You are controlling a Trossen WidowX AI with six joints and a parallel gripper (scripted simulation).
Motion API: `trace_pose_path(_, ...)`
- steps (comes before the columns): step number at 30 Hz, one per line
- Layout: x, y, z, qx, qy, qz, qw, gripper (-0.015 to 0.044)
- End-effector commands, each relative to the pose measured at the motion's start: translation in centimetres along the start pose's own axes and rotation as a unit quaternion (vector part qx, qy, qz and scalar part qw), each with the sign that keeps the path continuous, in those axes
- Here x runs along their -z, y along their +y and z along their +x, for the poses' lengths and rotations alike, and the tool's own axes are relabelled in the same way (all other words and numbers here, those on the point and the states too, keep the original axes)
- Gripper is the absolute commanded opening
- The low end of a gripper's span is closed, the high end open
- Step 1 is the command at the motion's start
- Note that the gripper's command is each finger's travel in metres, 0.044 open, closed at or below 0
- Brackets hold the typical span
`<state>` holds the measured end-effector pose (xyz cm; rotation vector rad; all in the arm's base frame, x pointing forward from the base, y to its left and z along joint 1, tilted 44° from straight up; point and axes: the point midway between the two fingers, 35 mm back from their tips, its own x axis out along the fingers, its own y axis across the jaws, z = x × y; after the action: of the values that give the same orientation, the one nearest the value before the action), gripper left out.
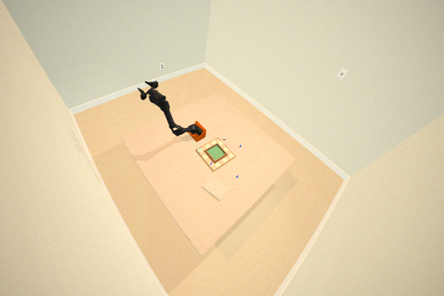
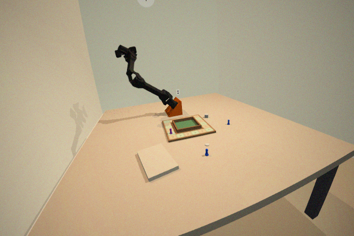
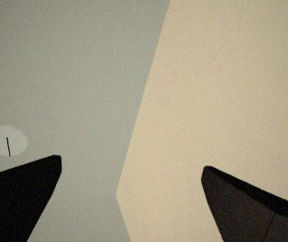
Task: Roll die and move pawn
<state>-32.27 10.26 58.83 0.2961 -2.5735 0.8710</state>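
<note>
Pale walls surround the table (image 2: 257,153). Gripper (image 2: 117,52) is raised high, jaws spread wide, holding nothing. Die (image 2: 206,116) rests on the table just beyond the board (image 2: 210,130); purple pawn (image 2: 170,131) stands on the board's left side.

A single slender robot arm (image 2: 143,82), matte black to very dark charcoal, left of centre in the exterior view. It is built of chunky angular links joined by thicker, knuckle-like joints. Its lowest link meets a wedge-shaped orange-red base block (image 2: 175,107). At the far end is a blocky black wrist head with a gripper (image 1: 147,88) of two short, pointed prongs. In the wrist view the jaws appear as two plain dark tapered wedges in the lower corners.
</note>
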Motion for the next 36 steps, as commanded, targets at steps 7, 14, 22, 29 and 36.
trace_pose_path(7,1.9,5.2,-1.3,-0.075,0.042,0.037,0.996,0.0275)
trace_pose_path(14,2.5,14.5,-3.9,-0.194,0.076,0.152,0.966,0.0275)
trace_pose_path(22,3.5,24.8,-9.6,-0.316,0.17,0.306,0.882,0.0275)
trace_pose_path(29,4.9,32.6,-17.7,-0.397,0.298,0.411,0.765,0.0275)
trace_pose_path(36,4.3,38.7,-26.0,-0.424,0.433,0.518,0.603,0.0275)
